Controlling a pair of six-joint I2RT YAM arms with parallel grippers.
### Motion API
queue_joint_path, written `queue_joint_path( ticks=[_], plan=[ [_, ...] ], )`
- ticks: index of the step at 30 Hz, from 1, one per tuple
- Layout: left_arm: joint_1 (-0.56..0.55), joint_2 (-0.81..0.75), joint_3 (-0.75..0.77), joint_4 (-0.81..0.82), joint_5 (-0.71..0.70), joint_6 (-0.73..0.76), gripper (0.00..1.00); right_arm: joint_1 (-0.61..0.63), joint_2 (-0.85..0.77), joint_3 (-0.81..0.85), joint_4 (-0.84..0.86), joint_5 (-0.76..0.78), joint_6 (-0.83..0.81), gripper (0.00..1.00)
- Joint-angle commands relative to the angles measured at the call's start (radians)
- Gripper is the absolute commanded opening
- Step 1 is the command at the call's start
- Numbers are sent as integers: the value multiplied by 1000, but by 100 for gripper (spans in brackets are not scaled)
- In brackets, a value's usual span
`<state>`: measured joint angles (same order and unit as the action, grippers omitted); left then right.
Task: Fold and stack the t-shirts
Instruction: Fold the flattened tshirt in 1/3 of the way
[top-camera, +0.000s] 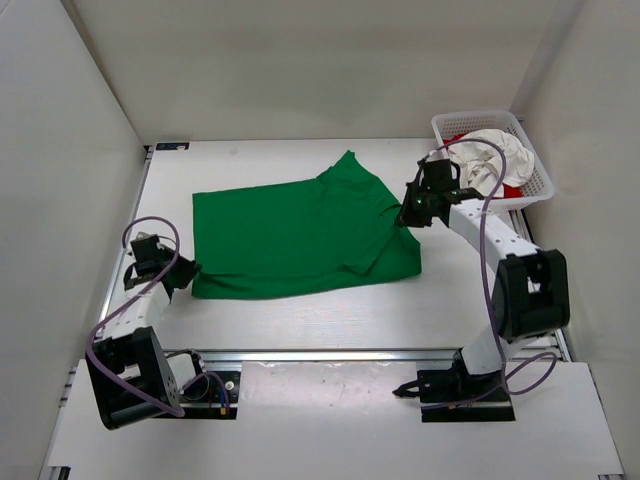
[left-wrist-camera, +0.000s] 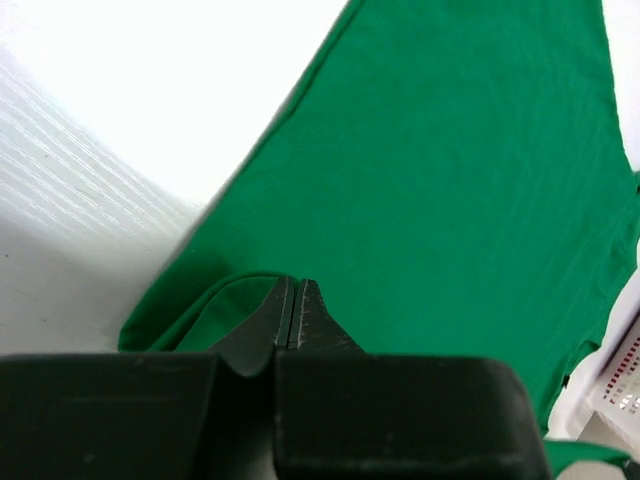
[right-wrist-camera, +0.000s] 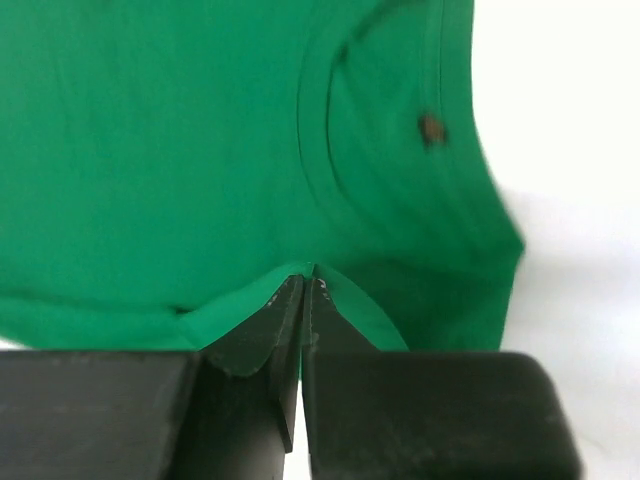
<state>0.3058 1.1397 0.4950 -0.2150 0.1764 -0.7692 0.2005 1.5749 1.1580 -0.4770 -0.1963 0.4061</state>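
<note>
The bright green t-shirt (top-camera: 300, 235) lies spread on the white table, collar end to the right. My left gripper (top-camera: 186, 272) is shut on its left hem corner, and the left wrist view shows green cloth (left-wrist-camera: 450, 170) pinched at the tips. My right gripper (top-camera: 406, 214) is shut on the shirt's right edge near the collar (right-wrist-camera: 330, 120), with the cloth tented up at the tips. The off-white t-shirt (top-camera: 492, 155) and the red t-shirt (top-camera: 513, 189) lie crumpled in the basket.
A white plastic mesh basket (top-camera: 538, 170) stands at the back right, right behind my right arm. White walls close in the table on the left, back and right. An aluminium rail runs along the near edge (top-camera: 330, 353).
</note>
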Motion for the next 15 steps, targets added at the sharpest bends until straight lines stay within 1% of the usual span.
queue_joint_path(
  ticks=[1, 4, 6, 11, 15],
  plan=[
    [24, -3, 7, 32, -12, -10, 0, -15, 78, 116, 66, 21, -24, 0],
    [53, 29, 2, 39, -12, -1, 0, -36, 170, 190, 66, 18, -32, 0],
    [61, 38, -1, 58, -8, 2, 0, -49, 197, 224, 71, 11, -29, 0],
    [32, 86, 20, 86, -47, -19, 0, -64, 293, 333, 43, 17, -67, 0],
    [27, 162, 48, 118, -32, -41, 0, -72, 362, 403, 38, 14, -76, 0]
  ],
)
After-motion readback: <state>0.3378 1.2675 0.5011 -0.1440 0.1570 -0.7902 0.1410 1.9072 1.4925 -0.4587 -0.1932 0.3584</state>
